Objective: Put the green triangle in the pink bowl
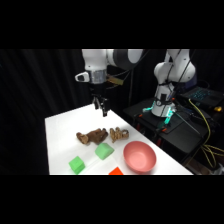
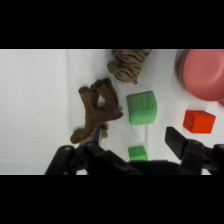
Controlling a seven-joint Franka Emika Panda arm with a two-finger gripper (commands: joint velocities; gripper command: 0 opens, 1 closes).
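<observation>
The tool point(image 1: 102, 107) hangs above the tabletop point(image 1: 62, 135) with its fingers spread wide, holding nothing. The green triangle point(image 1: 104, 151) lies on the tabletop just beside the pink bowl point(image 1: 139, 156), apart from it (a brown plush toy point(image 1: 92, 136) and a striped one point(image 1: 119, 134) lie just behind). A brighter green cube point(image 1: 76, 164) and an orange-red block point(image 1: 116, 171) sit near the front edge.

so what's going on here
The arm's gripper hangs open above the far part of the table, holding nothing. The green triangle lies on the table a little apart from the pink bowl, not yet in it. A brown plush toy, a striped plush toy, a brighter green cube and an orange-red block lie nearby.
</observation>
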